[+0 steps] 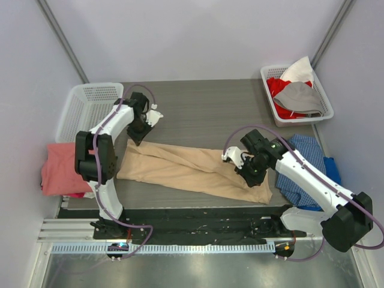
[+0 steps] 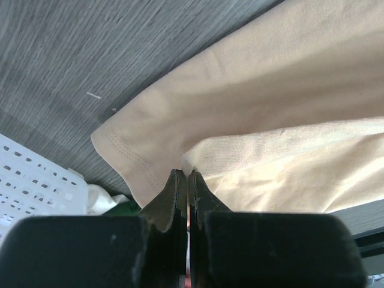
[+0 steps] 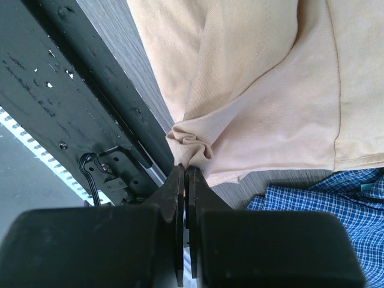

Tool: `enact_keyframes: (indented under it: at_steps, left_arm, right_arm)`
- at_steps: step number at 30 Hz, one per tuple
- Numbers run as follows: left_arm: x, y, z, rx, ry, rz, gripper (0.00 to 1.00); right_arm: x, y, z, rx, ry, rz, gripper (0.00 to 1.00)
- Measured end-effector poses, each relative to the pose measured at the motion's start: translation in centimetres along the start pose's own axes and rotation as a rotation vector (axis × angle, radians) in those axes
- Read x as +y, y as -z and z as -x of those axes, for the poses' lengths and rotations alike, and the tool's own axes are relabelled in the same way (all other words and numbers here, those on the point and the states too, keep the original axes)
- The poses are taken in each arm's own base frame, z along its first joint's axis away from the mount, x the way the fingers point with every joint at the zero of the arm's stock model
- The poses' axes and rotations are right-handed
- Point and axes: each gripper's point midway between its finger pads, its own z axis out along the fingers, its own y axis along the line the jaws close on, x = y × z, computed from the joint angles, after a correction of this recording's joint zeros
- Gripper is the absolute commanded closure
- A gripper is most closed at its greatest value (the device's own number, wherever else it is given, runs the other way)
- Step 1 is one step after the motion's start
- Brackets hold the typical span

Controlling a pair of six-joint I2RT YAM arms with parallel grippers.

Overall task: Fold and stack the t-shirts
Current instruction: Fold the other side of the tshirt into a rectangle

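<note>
The tan t-shirt point(image 1: 192, 171) lies stretched in a long band across the middle of the table. My left gripper point(image 1: 139, 137) is shut on its far left end; the left wrist view shows the jaws pinching a cloth corner point(image 2: 192, 157) above the lower layer. My right gripper point(image 1: 247, 175) is shut on a bunched fold point(image 3: 191, 149) near the shirt's right end, lifted slightly off the table. The salmon-pink t-shirt point(image 1: 60, 170) lies folded at the table's left edge.
A white basket point(image 1: 90, 108) stands at the back left. Another white basket point(image 1: 295, 93) at the back right holds red, grey and white garments. A blue checked shirt point(image 1: 309, 162) lies at the right, also in the right wrist view point(image 3: 336, 207). The black rail point(image 1: 198, 225) runs along the front.
</note>
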Motion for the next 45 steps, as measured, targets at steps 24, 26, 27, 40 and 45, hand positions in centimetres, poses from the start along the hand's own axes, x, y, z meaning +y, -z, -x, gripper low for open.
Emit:
enact_keyframes:
  at_steps: [24,26,27,40,45]
  left_arm:
    - [-0.6,2.0,-1.4,-0.020,-0.001,0.035,0.67]
    - [-0.6,2.0,-1.4,-0.022,0.000,0.036,0.65]
    - [-0.6,2.0,-1.4,-0.023,0.001,0.036,0.64]
    - [-1.2,3.0,-0.9,-0.065,0.027,0.025,0.61]
    - [-1.8,4.6,-0.7,-0.106,0.042,0.028,0.60]
  right_arm:
    - [0.7,-0.7,-1.0,0.041,0.011,0.021,0.99]
    - [0.7,-0.7,-1.1,0.044,0.012,0.020,0.99]
    - [0.7,-0.7,-1.2,0.046,0.011,0.021,0.99]
    - [1.2,-1.0,-2.0,0.075,0.010,0.036,0.99]
    - [1.3,-1.0,-1.9,0.078,0.016,0.038,0.99]
